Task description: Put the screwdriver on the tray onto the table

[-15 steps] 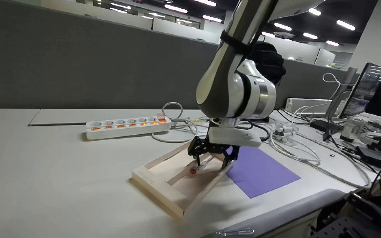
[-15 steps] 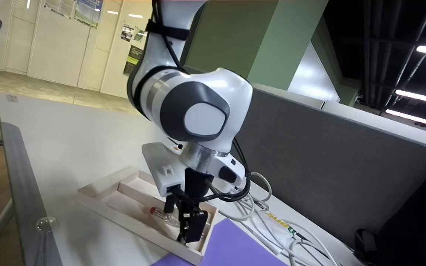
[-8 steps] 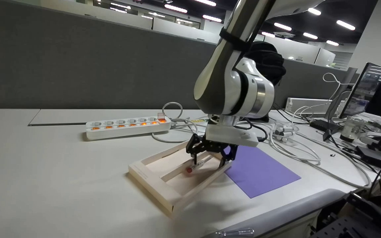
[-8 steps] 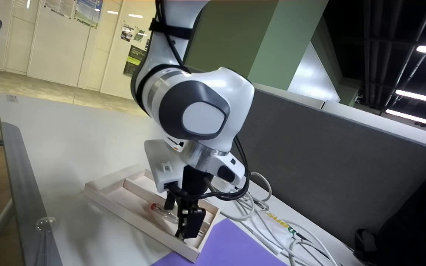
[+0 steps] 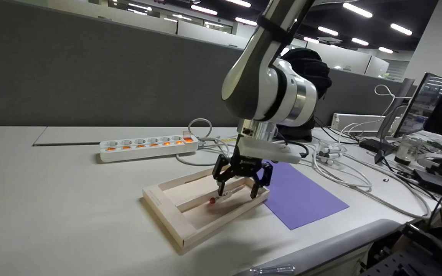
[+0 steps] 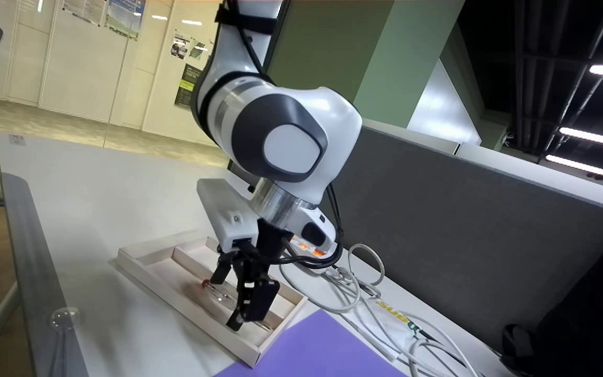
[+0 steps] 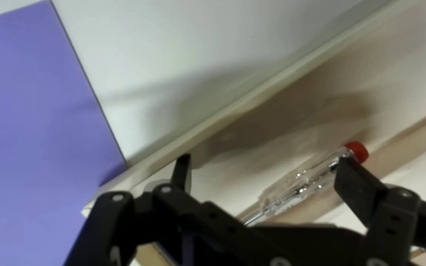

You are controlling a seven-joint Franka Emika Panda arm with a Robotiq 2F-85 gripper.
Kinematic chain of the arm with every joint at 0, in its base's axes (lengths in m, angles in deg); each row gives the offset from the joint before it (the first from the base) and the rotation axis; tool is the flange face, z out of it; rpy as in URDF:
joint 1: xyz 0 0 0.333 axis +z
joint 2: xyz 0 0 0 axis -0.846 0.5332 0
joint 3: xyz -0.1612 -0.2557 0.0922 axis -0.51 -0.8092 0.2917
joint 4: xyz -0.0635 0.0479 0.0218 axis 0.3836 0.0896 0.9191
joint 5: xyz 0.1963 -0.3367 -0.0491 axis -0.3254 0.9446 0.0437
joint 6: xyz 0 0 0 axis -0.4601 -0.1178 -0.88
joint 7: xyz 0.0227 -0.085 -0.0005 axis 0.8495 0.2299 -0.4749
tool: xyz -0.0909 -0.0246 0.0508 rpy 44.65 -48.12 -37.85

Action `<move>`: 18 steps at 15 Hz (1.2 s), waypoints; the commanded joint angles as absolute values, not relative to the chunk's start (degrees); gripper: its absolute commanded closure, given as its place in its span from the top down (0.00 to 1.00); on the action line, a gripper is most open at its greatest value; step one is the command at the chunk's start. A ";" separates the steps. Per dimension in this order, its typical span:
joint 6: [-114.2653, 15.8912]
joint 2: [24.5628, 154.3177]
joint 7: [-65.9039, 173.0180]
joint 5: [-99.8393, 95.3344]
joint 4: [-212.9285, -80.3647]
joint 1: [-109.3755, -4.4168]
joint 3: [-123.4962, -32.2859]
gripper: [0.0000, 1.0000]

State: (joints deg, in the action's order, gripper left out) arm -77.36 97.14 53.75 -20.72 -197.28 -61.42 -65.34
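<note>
Big dark grey partition [image 5: 109, 69] fills a lot of the background in both exterior views. In an exterior view some white panels [image 5: 213, 37] poke up over it, and past those is a glassy-looking stretch [image 5: 157, 13], can't tell if it's a window. The ceiling [image 5: 397, 11]'s basically black with a bunch of white tube lights [image 5: 400, 29] on, and a pale wall or pillar [image 5: 441, 42] (can't tell which) stands far right. Also in an exterior view: cream-ish wall panels [image 6: 84, 68] at far left with posters [image 6: 122, 18] on them, mottled tan floor [image 6: 71, 125] below, browner floor [image 6: 6, 267] near left. Then it's an olive green wall [image 6: 327, 47], a paler green one [image 6: 401, 57], and ceiling pipes [image 6: 596, 46] on the right.
</note>
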 commanded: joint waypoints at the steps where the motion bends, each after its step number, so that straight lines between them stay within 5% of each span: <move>1: -75.96 95.74 55.40 -16.84 -197.58 -59.59 -68.04 1.00; 18: -84.77 98.58 60.82 -11.16 -196.82 -58.99 -67.43 1.00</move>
State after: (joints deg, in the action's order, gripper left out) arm -83.23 99.27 59.44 -11.75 -196.19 -57.69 -69.01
